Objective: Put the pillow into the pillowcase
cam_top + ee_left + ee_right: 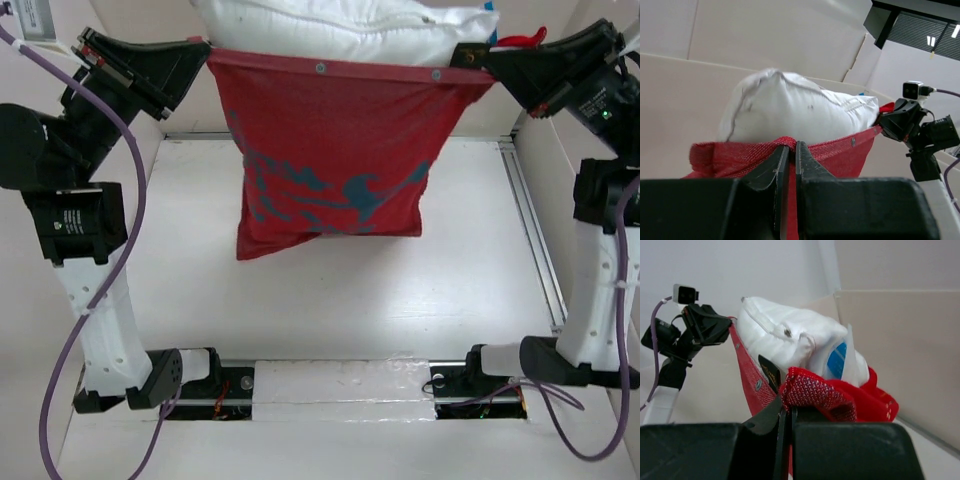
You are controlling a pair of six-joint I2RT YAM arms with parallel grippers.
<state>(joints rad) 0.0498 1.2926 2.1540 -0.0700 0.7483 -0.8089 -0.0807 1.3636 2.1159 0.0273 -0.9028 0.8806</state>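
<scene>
The red pillowcase (330,150) hangs stretched between both grippers above the table, its opening edge up and its duller reverse side towards the camera. The white pillow (340,30) stands half out of the opening at the top. My left gripper (200,55) is shut on the left corner of the opening edge; in the left wrist view (789,146) red cloth is pinched between the fingers, with the pillow (800,112) behind. My right gripper (492,62) is shut on the right corner; in the right wrist view (788,409) bunched red pillowcase cloth (830,395) sits at its tips beside the pillow (790,340).
The white table (350,300) lies under the hanging case, with high white walls (150,160) round it and a metal rail (535,230) along the right side. Both arm bases (180,385) stand at the near edge. A blue-and-white tag (837,360) sticks out of the pillow's end.
</scene>
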